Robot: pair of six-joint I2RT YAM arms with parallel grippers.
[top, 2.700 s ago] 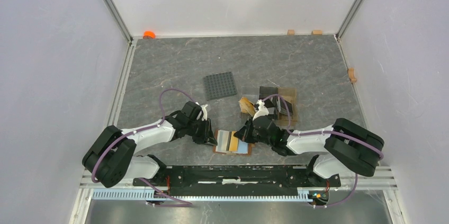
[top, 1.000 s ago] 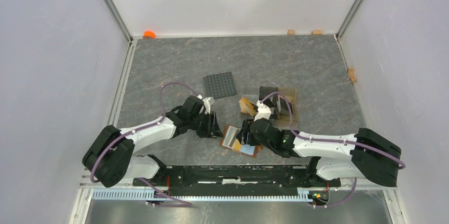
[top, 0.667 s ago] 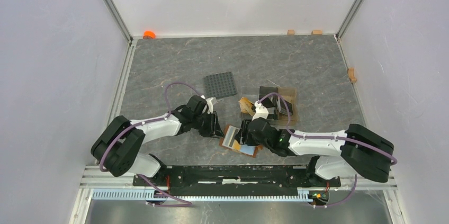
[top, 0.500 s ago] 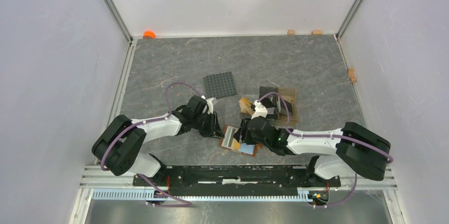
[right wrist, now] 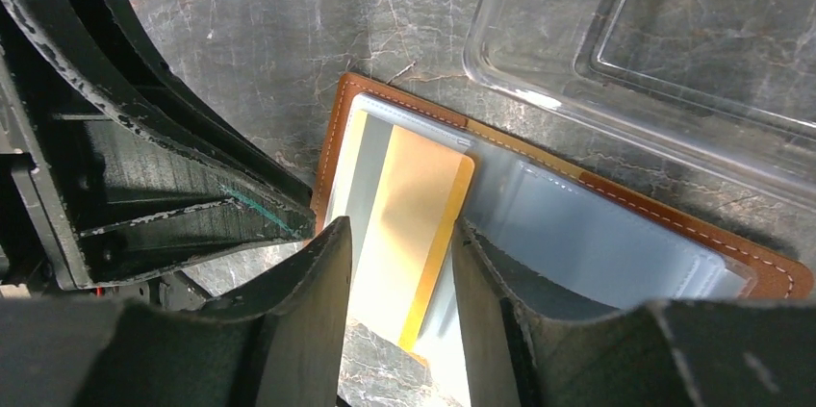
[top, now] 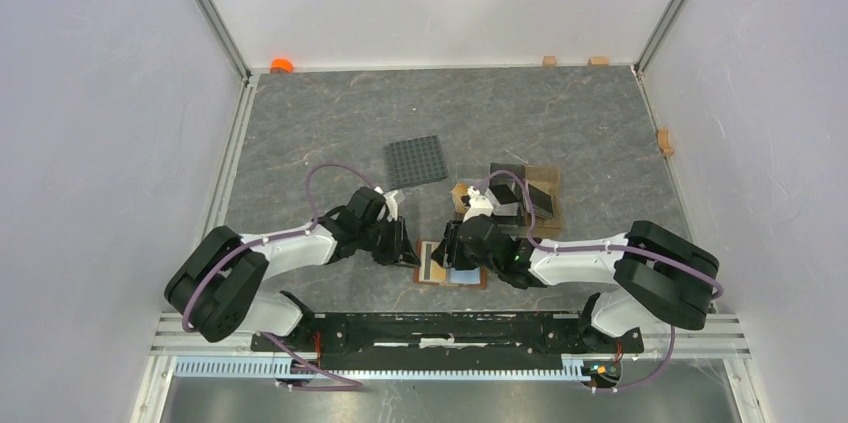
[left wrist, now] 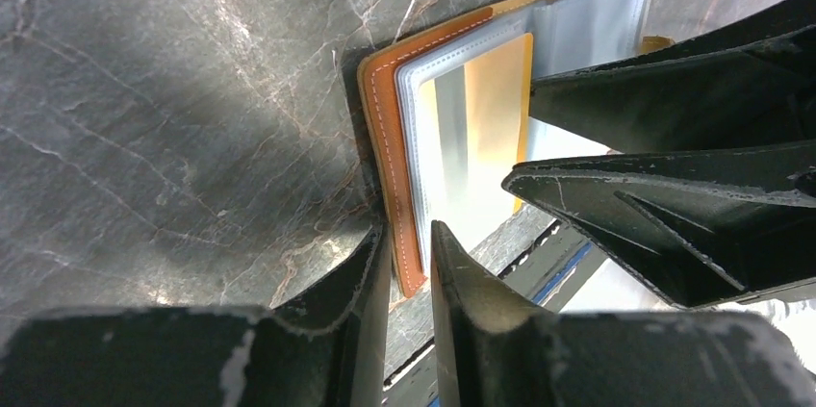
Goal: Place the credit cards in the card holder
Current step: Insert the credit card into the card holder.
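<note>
The brown card holder (top: pixel 450 286) lies open near the front edge of the table, between both arms. A yellowish credit card (right wrist: pixel 423 186) with a grey stripe lies in its left clear sleeve, with a light blue card (top: pixel 465 276) to its right. My left gripper (left wrist: pixel 409 234) is pinched on the near left edge of the holder's leather cover (left wrist: pixel 380 118). Over the left half, my right gripper (right wrist: pixel 402 229) hangs open, its fingers straddling the yellowish card. The jaws do not clamp it.
A clear amber compartment stand (top: pixel 520 198) with dark cards in it stands just behind the holder; its rim (right wrist: pixel 674 51) is close to my right fingers. A dark grey studded plate (top: pixel 416 160) lies behind my left arm. Small blocks (top: pixel 664 140) sit by the walls.
The card holder has turned from tilted to square with the table edge and shifted slightly left. The right gripper has opened partway; the left one is closed on the holder's edge.
</note>
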